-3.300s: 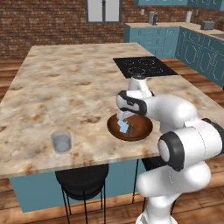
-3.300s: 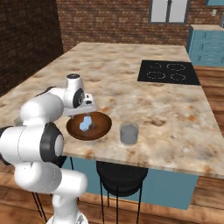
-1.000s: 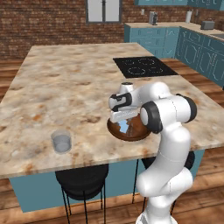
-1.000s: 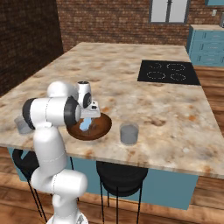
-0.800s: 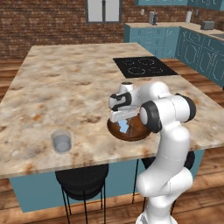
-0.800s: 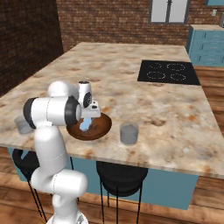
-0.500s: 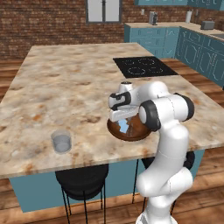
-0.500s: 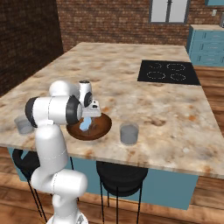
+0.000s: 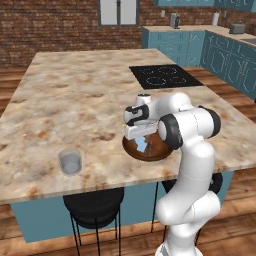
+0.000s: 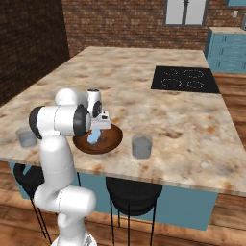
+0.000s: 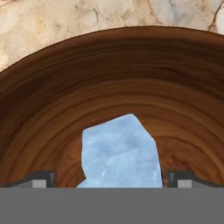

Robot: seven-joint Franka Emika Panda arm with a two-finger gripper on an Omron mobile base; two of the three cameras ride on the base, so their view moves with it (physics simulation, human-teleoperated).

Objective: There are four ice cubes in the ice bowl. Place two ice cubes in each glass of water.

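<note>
The dark-brown wooden ice bowl (image 9: 159,154) sits near the counter's front edge, with pale blue ice cubes (image 9: 141,145) clustered inside. My gripper (image 9: 141,139) points straight down into the bowl, just above the ice. In the hand view the ice cubes (image 11: 120,153) lie between my two fingertips (image 11: 42,180), which stand wide apart, open, touching nothing I can see. One glass of water (image 9: 70,162) stands to the bowl's left. From the right base view a glass of water (image 10: 141,146) stands right of the ice bowl (image 10: 111,142), and another (image 10: 26,137) far left behind my arm.
A black cooktop (image 9: 161,76) is set into the marble counter (image 9: 75,100) behind the bowl. Black stools (image 9: 95,205) stand under the counter's front edge. Teal cabinets (image 9: 200,47) line the back right wall.
Since 3.3 s ago my arm has swung its elbow round and brought the hand down over the bowl. Over the last second the hand has barely moved.
</note>
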